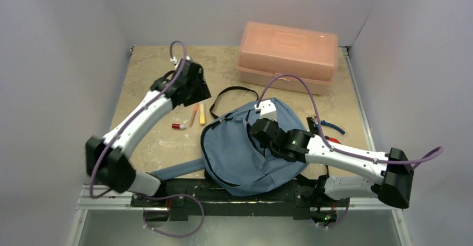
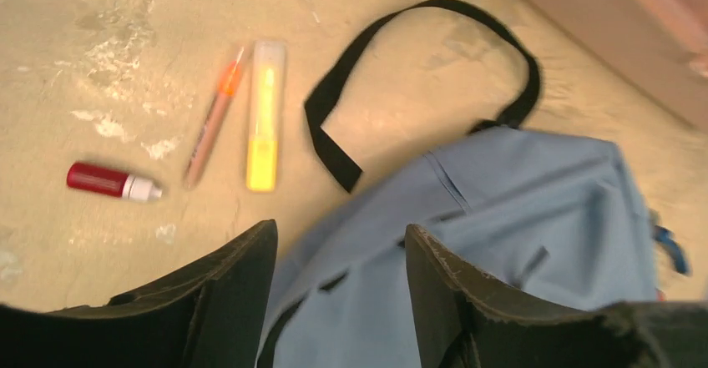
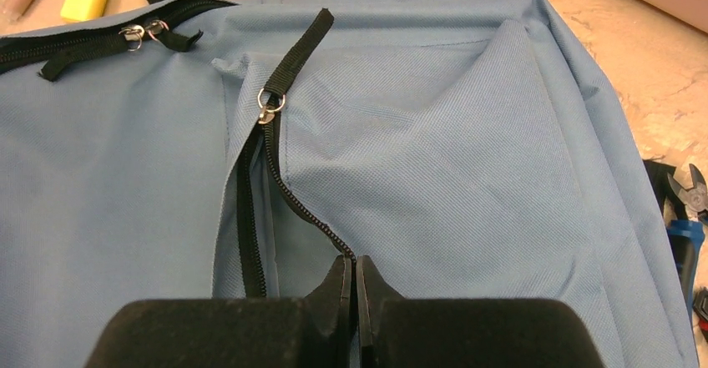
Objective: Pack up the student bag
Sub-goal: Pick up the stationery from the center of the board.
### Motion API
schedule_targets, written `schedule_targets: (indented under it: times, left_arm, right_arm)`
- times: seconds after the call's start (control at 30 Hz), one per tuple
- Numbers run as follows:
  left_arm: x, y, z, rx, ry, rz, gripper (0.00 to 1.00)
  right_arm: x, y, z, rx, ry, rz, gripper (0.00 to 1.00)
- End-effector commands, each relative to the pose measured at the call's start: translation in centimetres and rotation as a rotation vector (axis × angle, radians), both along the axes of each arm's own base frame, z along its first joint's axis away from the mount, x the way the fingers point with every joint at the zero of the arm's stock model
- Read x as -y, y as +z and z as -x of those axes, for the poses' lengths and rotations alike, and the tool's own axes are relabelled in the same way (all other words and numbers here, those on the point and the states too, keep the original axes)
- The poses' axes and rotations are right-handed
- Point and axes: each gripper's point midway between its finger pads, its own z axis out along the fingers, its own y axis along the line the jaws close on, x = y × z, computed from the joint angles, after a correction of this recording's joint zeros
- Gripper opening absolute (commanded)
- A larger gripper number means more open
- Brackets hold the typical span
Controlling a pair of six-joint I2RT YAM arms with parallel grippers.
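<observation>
A: Checking grippers first. Right gripper (image 3: pixel 355 269)?
B: Fingers together, pinched on the front-pocket zipper (image 3: pixel 280 168) edge of the student bag (image 1: pixel 234 151). Left gripper (image 2: pixel 338 233) has its fingers apart with nothing between them, and hovers over the table by the highlighter and orange pen.
A: Bag location?
B: Flat on the table (image 1: pixel 148 73), centre, close to the arm bases, under the right wrist.
A: Relation that matters?
B: The zipper line runs straight away from the right fingertips to its pull ring, so I'd guess any pull goes along that line. Loose items lie just left of the bag: highlighter (image 2: pixel 264 118), orange pen (image 2: pixel 213 122), red tube (image 2: pixel 108 180). The first two lie side by side, long axes pointing away from the bases. The left arm is clearly nearer them, and the bag sits to their right.
A: Surface, room?
B: Beige mottled tabletop, plain pale walls (image 1: pixel 56 34) on three sides. Pink box (image 1: pixel 287 53) is at the far edge, apart from the bag, with a black strap loop (image 2: pixel 417 42) lying between them.
</observation>
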Motion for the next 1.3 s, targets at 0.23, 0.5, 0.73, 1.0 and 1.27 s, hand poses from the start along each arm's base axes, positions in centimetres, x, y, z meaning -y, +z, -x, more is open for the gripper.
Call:
schedule_targets:
  times: [0.23,0.5,0.73,1.0,1.27]
  left_arm:
    - [-1.5,-12.8,-5.4,-0.331,0.023,-0.299,0.51]
    - [-1.7,-15.6,-7.2,-0.346,0.036,-0.327,0.51]
    - [-1.0,-17.7,-7.8,-0.367,0.036,-0.285,0.48]
    - [-1.8,-19.0,-6.6,-0.361,0.085,-0.262,0.18]
    - [-2.0,-9.7,-4.9,-0.176,0.072,-0.163,0.05]
  right_arm:
    - [0.3,2.5,-0.7,0.07,-0.007,-0.065,0.0]
    - [0.3,2.3,-0.6,0.068,-0.002,-0.065,0.0]
    - [-0.1,2.3,-0.7,0.07,0.011,-0.063,0.0]
    - [-0.2,2.2,-0.8,0.073,0.017,-0.06,0.0]
    - [-0.1,2.5,-0.8,0.069,0.001,-0.089,0.0]
